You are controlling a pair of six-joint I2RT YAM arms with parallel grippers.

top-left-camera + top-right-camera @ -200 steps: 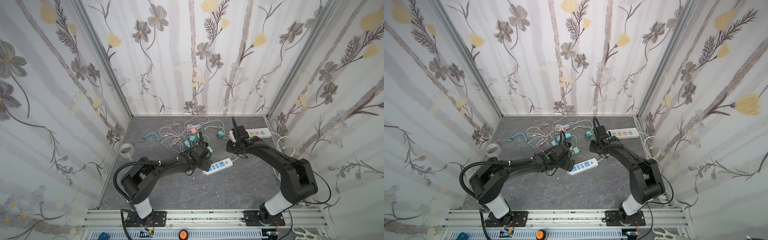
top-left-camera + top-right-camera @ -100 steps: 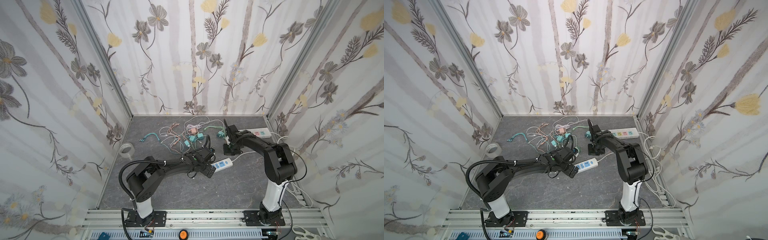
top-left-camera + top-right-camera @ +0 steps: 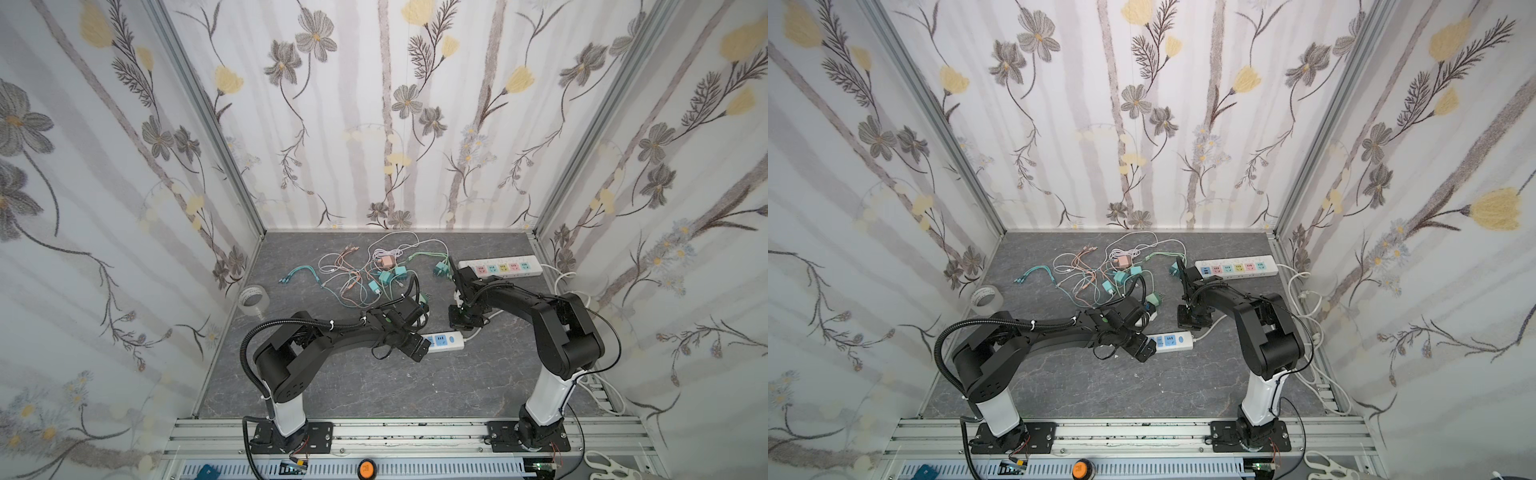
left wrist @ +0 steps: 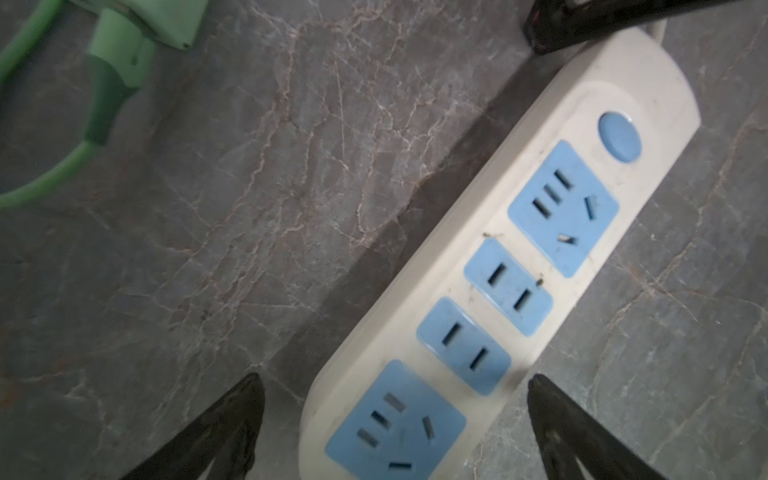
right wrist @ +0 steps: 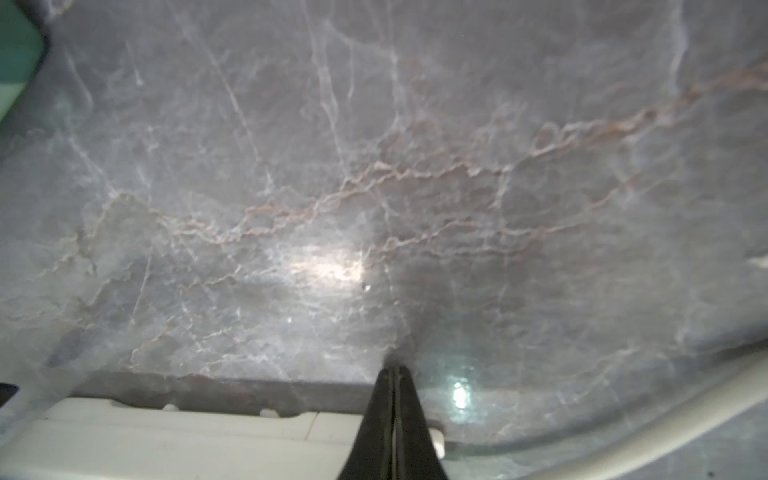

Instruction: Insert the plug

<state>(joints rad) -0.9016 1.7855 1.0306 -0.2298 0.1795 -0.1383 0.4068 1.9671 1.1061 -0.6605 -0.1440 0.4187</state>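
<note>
Four sockets [image 4: 507,286] on the power strip [image 4: 457,266] lie empty, so insertion is all ahead: left gripper [image 4: 395,382] spread wide over its end, right gripper [image 5: 392,370] pinched shut holding nothing

Lab test cell, floral wallpaper walls [image 3: 374,124], alu rail [image 3: 395,432]

Three walls enclose the space: the back wall [image 3: 374,124], the left wall [image 3: 83,208] and the right wall [image 3: 685,208]. All are papered white with pale grey vertical bands and climbing stems of grey and yellow flowers. Silver metal posts [image 3: 208,124] run up both back corners. The desk [image 3: 374,386] has a dark grey marble pattern, veined white and rust. A ribbed aluminium rail [image 3: 415,432] edges its near side. In the right wrist view a soft glare [image 5: 328,266] lies on the surface.
</note>
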